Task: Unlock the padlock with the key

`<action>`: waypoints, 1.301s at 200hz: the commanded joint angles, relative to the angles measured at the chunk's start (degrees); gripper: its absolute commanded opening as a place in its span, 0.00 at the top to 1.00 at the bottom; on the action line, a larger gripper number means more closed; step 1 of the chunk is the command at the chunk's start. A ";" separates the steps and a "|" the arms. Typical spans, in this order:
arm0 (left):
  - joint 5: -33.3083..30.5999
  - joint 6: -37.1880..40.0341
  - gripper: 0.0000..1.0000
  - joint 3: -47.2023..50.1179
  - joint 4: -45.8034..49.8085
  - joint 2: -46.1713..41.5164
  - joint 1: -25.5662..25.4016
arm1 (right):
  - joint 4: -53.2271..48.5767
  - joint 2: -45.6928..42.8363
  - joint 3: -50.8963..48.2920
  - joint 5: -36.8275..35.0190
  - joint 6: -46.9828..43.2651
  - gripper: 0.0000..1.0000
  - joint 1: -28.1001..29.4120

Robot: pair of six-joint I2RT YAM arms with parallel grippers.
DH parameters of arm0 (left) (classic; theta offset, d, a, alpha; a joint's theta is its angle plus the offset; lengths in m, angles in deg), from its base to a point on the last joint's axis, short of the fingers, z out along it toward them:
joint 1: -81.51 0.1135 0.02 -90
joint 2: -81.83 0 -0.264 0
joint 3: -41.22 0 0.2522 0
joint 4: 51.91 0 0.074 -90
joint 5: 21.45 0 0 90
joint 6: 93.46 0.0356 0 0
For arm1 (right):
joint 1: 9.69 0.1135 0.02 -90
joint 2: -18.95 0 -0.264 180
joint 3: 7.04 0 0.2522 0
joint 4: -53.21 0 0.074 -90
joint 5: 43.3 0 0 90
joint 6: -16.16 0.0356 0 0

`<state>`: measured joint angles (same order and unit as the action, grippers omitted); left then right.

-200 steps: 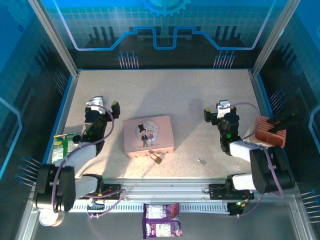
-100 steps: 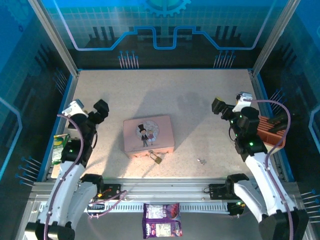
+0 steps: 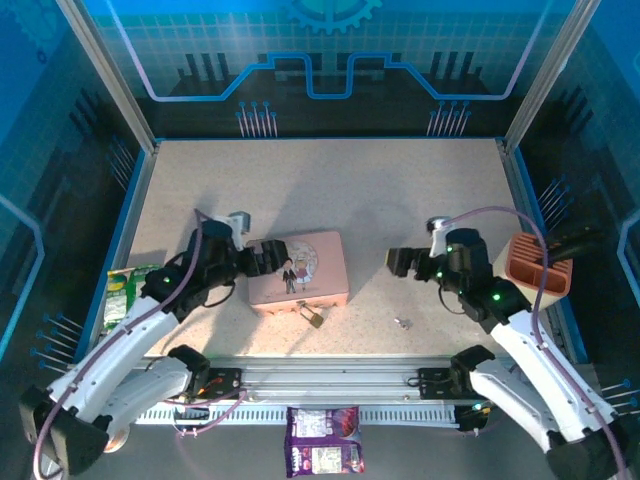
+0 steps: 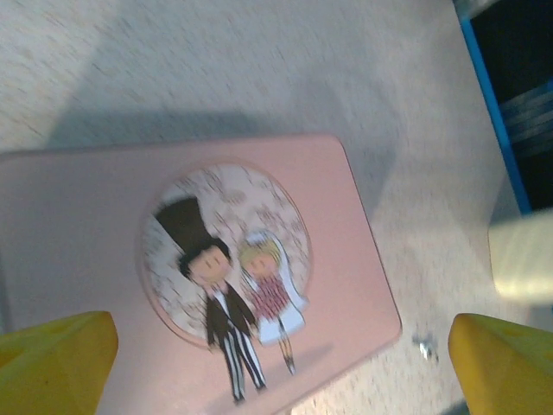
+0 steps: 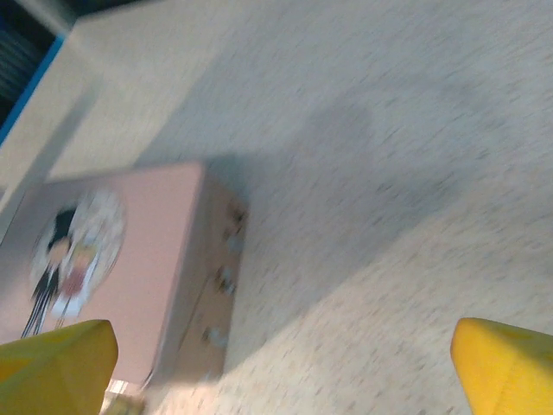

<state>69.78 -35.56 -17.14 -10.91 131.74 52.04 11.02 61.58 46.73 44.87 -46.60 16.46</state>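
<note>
nearest the near edge of the worktop lies the key, a tiny silvery speck on the bare surface right of centre, with nothing touching it

a little to its left, and apart from it, the padlock lies against the near side of the pink tin and seems to hang from the tin's clasp. it is too small to tell whether its shackle is closed, though nothing suggests it has been opened

just beyond, the left gripper is at the tin's left end. its wrist view shows its yellow fingers spread wide above the lid with nothing between them

the right gripper hovers over bare worktop to the right of the tin, farther from the near edge than the key. its fingers are likewise spread and empty

as i read it, the task has hardly begun: neither the key nor the padlock is grasped, and the two are not yet together. everything is left to do: lift the key, steady the padlock, seat the key in the keyhole, turn it and free the shackle

the right arm looks the better placed for the key and the left for holding the tin or padlock steady. the key is so small and lies so flat that picking it up is likely the hard part
</note>
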 commanded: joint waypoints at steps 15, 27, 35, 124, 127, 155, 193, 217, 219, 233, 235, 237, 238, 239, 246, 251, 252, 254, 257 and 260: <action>-5.78 -4.60 0.01 -0.33 5.62 0.54 -10.45 | -12.69 2.68 3.76 -10.53 7.24 0.00 11.21; -7.25 -6.75 0.01 0.95 5.48 0.41 -14.22 | -14.69 3.86 3.67 -11.92 9.65 0.00 14.32; -8.52 -8.01 0.01 1.81 5.26 0.43 -16.77 | -16.25 4.42 3.15 -13.17 11.69 0.00 16.65; -13.13 -11.89 0.01 6.04 0.66 -0.15 -22.65 | -14.95 6.49 -8.53 -12.17 27.00 0.19 21.27; -13.22 -11.93 0.01 6.16 0.56 -0.32 -22.65 | -14.57 6.77 -8.82 -11.93 27.17 0.20 21.27; -14.91 -11.94 0.01 7.80 -0.85 -1.99 -22.65 | -14.85 9.34 -9.75 -11.53 28.29 0.32 21.25; -15.98 -11.94 0.01 8.34 -1.51 -3.12 -22.65 | -13.85 10.14 -11.81 -11.84 29.36 0.44 21.16; -16.34 -12.26 0.01 9.25 -2.21 -3.66 -22.65 | -12.83 10.67 -12.82 -12.28 28.26 0.50 20.42; -16.35 -12.28 0.01 9.35 -2.31 -3.68 -22.67 | -12.80 10.73 -12.84 -12.31 28.20 0.50 20.36; -16.33 -12.66 0.01 9.61 -2.33 -4.06 -22.65 | -12.39 11.05 -13.60 -12.07 27.80 0.53 20.08; -16.35 -12.75 0.01 9.66 -2.34 -4.17 -22.67 | -12.26 11.11 -13.72 -12.00 27.72 0.53 20.04; -16.31 -12.80 0.01 9.74 -2.30 -4.26 -22.65 | -12.20 11.14 -13.86 -11.87 27.69 0.53 20.00; -16.33 -12.81 0.01 9.77 -2.29 -4.28 -22.65 | -12.10 11.15 -13.88 -11.83 27.65 0.54 19.91; -16.34 -12.86 0.01 9.78 -2.29 -4.33 -22.65 | -12.01 11.20 -13.98 -11.86 27.62 0.54 19.86; -16.47 -13.16 0.01 10.12 -2.31 -4.70 -22.65 | -11.55 11.40 -14.37 -11.69 27.51 0.54 19.63; -16.46 -13.32 0.01 10.43 -2.40 -5.01 -22.65 | -11.34 11.56 -14.64 -11.44 27.36 0.55 19.41; -16.45 -13.33 0.01 10.51 -2.43 -5.09 -22.65 | -11.28 11.58 -14.62 -11.40 27.35 0.55 19.35; -16.44 -13.41 0.01 10.61 -2.56 -5.20 -22.65 | -11.12 11.64 -14.70 -11.30 27.27 0.56 19.30; -16.53 -13.50 0.01 10.81 -2.64 -5.40 -22.65 | -11.03 11.74 -14.77 -11.20 27.18 0.56 19.20; -16.56 -13.54 0.01 10.99 -2.78 -5.58 -22.65 | -10.94 11.83 -14.82 -11.13 27.14 0.56 19.08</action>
<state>54.59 -47.42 -7.85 -12.31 127.87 29.79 -1.06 72.79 33.01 33.61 -18.95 36.57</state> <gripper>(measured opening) 0.991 0.450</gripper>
